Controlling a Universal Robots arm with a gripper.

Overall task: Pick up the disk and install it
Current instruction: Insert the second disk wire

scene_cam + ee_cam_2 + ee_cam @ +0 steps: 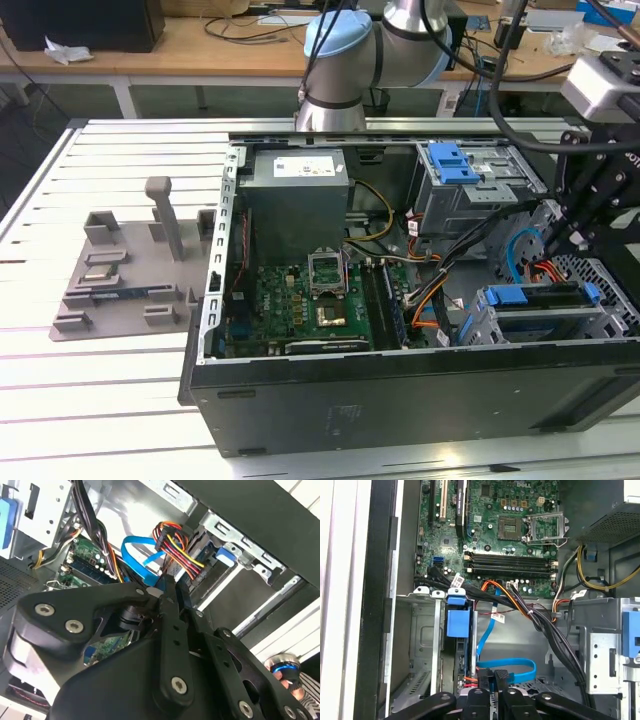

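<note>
Exterior view: I'm seeing the disk [545, 312] sitting in the case's [400, 400] lower bay, gripper [585, 205] hovering above it. First wrist view: fingers [501, 679] are pressing together, holding nothing, near the disk [458, 625].

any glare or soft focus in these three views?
Exterior view: overhead light glares off the slatted table, washing out its near edge; the open computer case is evenly lit. Second wrist view: the gripper body looms dark and soft up close. First wrist view: the motherboard is crisp, no glare.
</note>
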